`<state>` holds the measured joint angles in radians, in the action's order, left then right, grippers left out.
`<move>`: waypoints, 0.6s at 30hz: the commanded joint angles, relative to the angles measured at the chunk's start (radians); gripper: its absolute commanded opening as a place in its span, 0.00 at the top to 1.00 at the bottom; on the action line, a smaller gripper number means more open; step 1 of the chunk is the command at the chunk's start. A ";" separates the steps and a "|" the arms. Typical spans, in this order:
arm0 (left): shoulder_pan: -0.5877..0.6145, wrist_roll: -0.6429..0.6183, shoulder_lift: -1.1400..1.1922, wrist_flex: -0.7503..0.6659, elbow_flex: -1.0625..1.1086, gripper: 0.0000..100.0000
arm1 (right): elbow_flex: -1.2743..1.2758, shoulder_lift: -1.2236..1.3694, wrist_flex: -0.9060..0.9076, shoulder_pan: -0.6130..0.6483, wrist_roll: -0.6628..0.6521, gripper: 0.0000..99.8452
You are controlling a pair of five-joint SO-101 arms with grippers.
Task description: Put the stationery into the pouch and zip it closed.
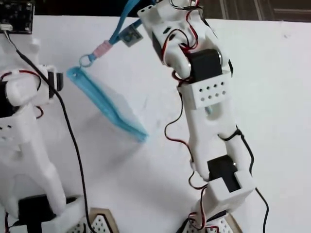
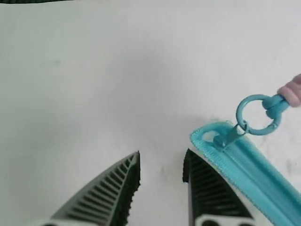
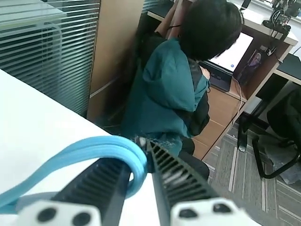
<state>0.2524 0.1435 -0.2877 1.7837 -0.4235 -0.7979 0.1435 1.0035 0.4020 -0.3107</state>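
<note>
Far across the table [image 1: 272, 97] stretches the right arm [image 1: 209, 121], right jaws clamped on the blue strap [image 3: 94, 147], left jaws part open, low just beside the pouch [image 2: 263, 174], pouch tilted up on edge, ring [image 2: 257, 115] at its zip end.

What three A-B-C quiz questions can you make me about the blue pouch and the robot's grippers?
1. Where is the pouch? A on the table; B in a drawer; C on the floor.
2. What colour is its zip ring? A red; B blue; C yellow.
3. How is the right gripper? A wide open; B shut on a pen; C shut on the strap.
Answers: 1 A, it rests on the white table. 2 B, it matches the blue pouch. 3 C, it pinches the blue strap.
</note>
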 commanded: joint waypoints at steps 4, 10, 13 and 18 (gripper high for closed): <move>-0.077 0.000 -0.027 -0.046 0.051 0.83 | -0.014 -0.010 -0.004 -0.007 0.005 0.98; -0.035 0.000 -0.027 -0.144 0.167 0.83 | -0.014 -0.010 -0.004 -0.013 0.006 0.98; -0.015 0.000 -0.027 -0.199 0.238 0.83 | -0.014 -0.010 -0.004 -0.013 0.006 0.98; -0.002 0.000 -0.033 -0.241 0.307 0.83 | -0.014 -0.010 -0.004 -0.015 0.002 0.98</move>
<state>0.2417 0.1419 -0.2923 1.5566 -0.1212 -0.7979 0.1435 1.0035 0.4020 -0.3107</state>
